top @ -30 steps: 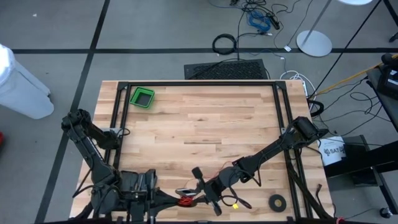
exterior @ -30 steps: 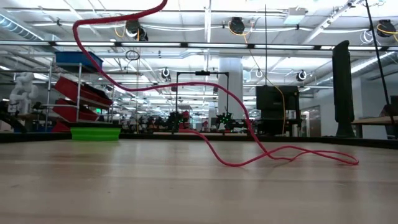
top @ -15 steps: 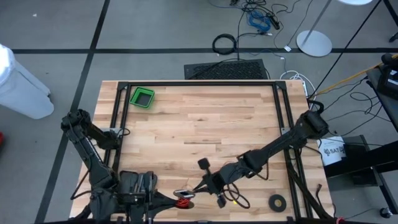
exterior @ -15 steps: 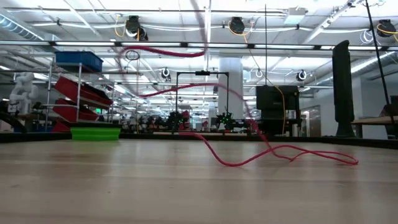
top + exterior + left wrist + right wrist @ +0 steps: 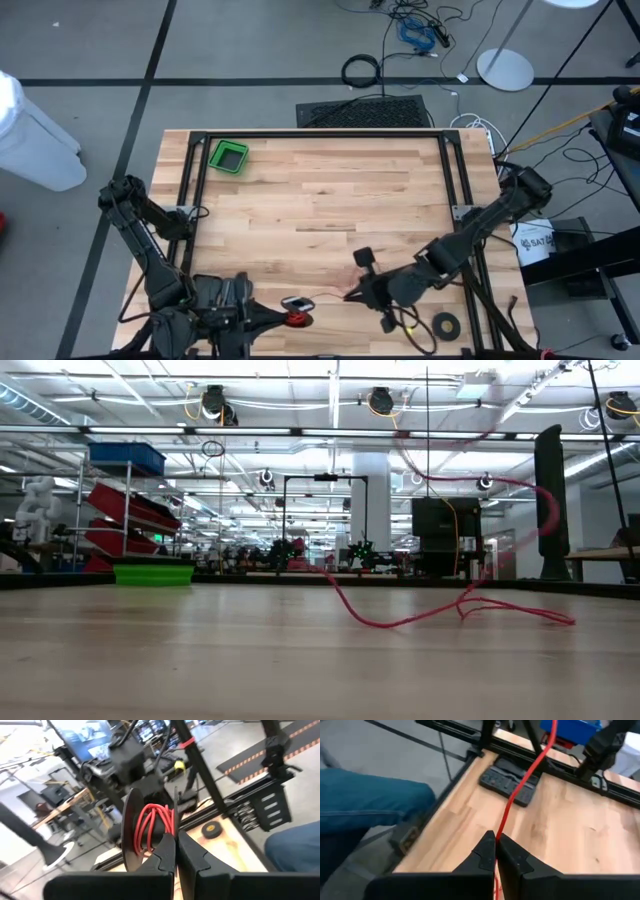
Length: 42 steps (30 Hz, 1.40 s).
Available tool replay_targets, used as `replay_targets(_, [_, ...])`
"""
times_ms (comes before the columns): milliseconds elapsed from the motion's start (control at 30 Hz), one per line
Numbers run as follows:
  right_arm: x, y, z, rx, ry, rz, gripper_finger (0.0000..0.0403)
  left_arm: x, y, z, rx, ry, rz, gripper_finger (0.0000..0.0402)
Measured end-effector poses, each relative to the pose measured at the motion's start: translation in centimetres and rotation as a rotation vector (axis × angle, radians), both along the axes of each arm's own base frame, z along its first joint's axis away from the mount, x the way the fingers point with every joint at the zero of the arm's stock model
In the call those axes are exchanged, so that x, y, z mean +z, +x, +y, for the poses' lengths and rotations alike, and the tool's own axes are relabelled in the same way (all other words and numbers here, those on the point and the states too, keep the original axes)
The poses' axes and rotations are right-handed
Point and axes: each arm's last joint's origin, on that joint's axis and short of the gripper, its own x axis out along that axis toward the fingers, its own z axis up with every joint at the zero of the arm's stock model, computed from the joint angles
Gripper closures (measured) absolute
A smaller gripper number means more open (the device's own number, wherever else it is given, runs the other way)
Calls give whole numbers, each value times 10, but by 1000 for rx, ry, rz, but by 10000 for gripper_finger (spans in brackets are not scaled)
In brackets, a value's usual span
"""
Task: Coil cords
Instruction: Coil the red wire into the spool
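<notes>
A thin red cord (image 5: 520,790) is partly wound on a small dark spool (image 5: 131,830). My left gripper (image 5: 287,307) is shut on the spool near the table's near edge. The windings (image 5: 155,827) show red between the spool's flanges. From there the cord (image 5: 325,298) runs to my right gripper (image 5: 352,294), which is shut on it a little to the right. In the low view a slack stretch of cord (image 5: 400,620) lies on the table, and another part (image 5: 545,510) rises blurred at the right. My left gripper pinches the spool's thin flange (image 5: 176,815), seen edge-on, between its two fingers. They point about level toward the table's right. The spool is clear of the table. My right gripper pinches the cord (image 5: 497,831) between its fingertips (image 5: 487,851). It slants downward. The cord runs straight on from the fingers toward the spool.
A green bin (image 5: 228,156) stands at the far left corner of the table. A flat black tape ring (image 5: 446,324) lies near the near right corner. A dark frame (image 5: 320,135) runs along the table's edges. A person's blue-clad leg (image 5: 365,795) shows beside the table.
My right gripper has gone toward the table's right edge and up, and has tipped up from its steeper downward tilt, drawing the cord away from the spool. In the low view the raised loop of cord has swung from the left to the right; the stretch on the table has stayed.
</notes>
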Motion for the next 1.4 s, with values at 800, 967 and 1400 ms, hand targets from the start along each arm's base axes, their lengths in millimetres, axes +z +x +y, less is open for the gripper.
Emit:
replay_targets(800, [25, -43, 24, 93, 29, -66, 403, -7, 9, 12, 120, -16, 32, 398])
replay_targets(967, [29, -43, 23, 51, 22, -79, 403, -7, 22, 23, 130, -56, 40, 398])
replay_targets(1400, [21, -44, 15, -37, -22, 0, 403, 16, 22, 10, -240, -198, -101, 398])
